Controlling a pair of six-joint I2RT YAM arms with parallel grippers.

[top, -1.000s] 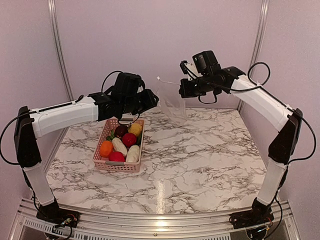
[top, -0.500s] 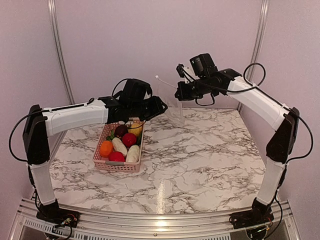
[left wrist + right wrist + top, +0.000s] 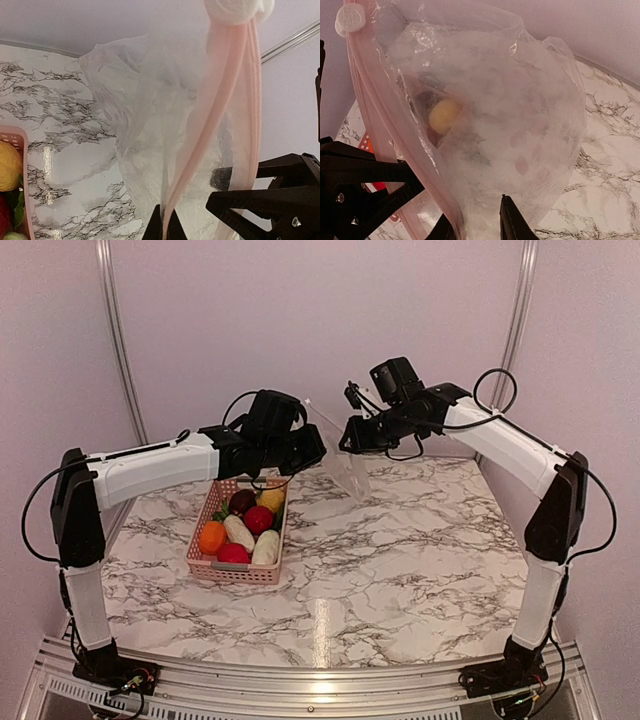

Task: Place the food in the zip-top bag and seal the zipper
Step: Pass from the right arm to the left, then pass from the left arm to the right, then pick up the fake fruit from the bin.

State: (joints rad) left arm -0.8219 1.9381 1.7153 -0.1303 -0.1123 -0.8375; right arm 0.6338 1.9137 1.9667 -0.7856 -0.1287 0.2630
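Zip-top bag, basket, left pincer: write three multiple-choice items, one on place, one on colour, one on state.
1. The zip-top bag is: A lying folded flat; B on the floor; C hanging in the air.
2. The basket is: A pink; B blue; C green.
3. The left pincer is: A wide open; B shut on the bag's edge; C out of view.
Key: C, it hangs above the table; A, its lattice wall is pink; B, its fingers pinch the bag's pink strip.

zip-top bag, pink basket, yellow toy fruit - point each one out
zip-top bag (image 3: 345,468), top external view, middle of the hanging clear film
pink basket (image 3: 236,573), top external view, near wall
yellow toy fruit (image 3: 270,498), top external view, its top
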